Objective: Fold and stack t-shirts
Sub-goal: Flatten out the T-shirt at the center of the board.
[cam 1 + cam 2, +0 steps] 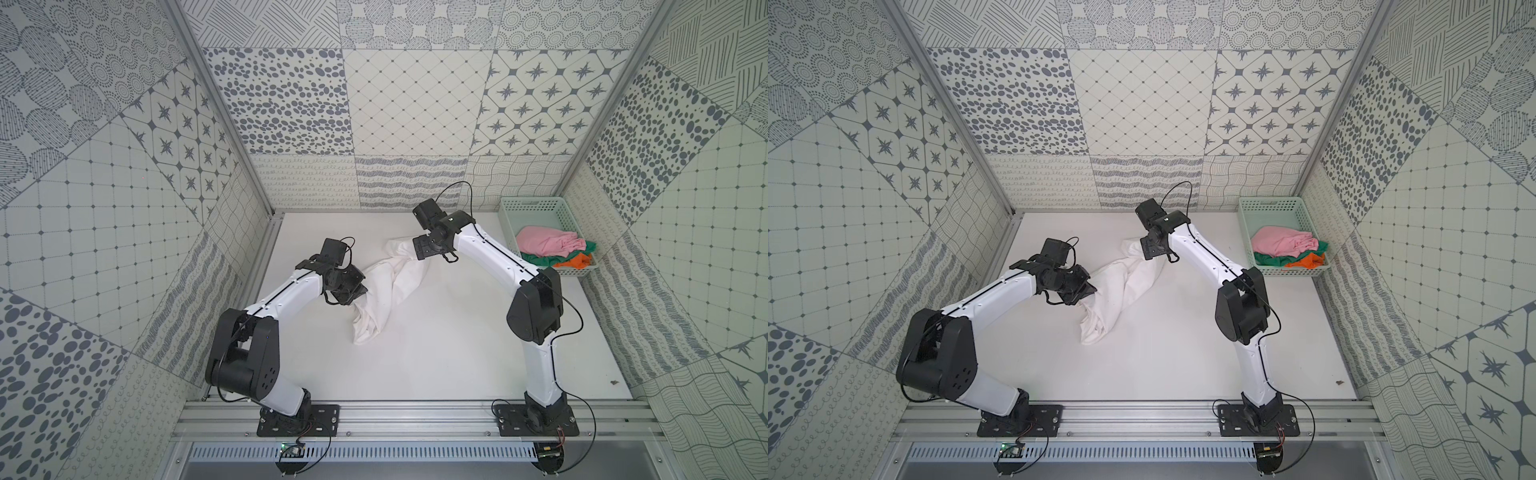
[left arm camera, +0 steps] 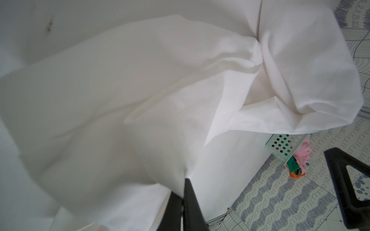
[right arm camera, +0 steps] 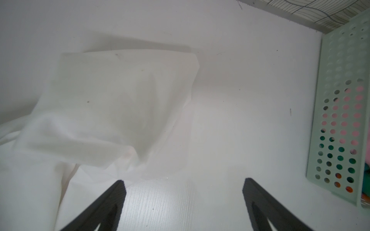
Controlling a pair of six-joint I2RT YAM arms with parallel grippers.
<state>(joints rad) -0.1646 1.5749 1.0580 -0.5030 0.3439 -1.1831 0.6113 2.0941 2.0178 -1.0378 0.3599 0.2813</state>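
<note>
A white t-shirt (image 1: 395, 282) (image 1: 1125, 282) lies crumpled in a long diagonal band across the middle of the table. My left gripper (image 1: 359, 293) (image 1: 1088, 291) is shut on its near-left part; in the left wrist view the cloth (image 2: 140, 80) is pinched between the closed fingertips of the gripper (image 2: 185, 184). My right gripper (image 1: 420, 249) (image 1: 1148, 249) hovers open at the shirt's far end. Its wrist view shows bare table between its spread fingertips (image 3: 184, 182), with the cloth (image 3: 120, 100) just beside one finger. Pink (image 1: 544, 243), green (image 1: 540, 259) and orange (image 1: 575, 262) t-shirts are bundled in the basket.
A mint-green perforated basket (image 1: 523, 203) (image 1: 1266, 201) (image 3: 336, 80) stands at the far right corner against the patterned walls. Both arm bases are bolted to the aluminium rail (image 1: 415, 415) along the front edge. Patterned walls close in the table on three sides.
</note>
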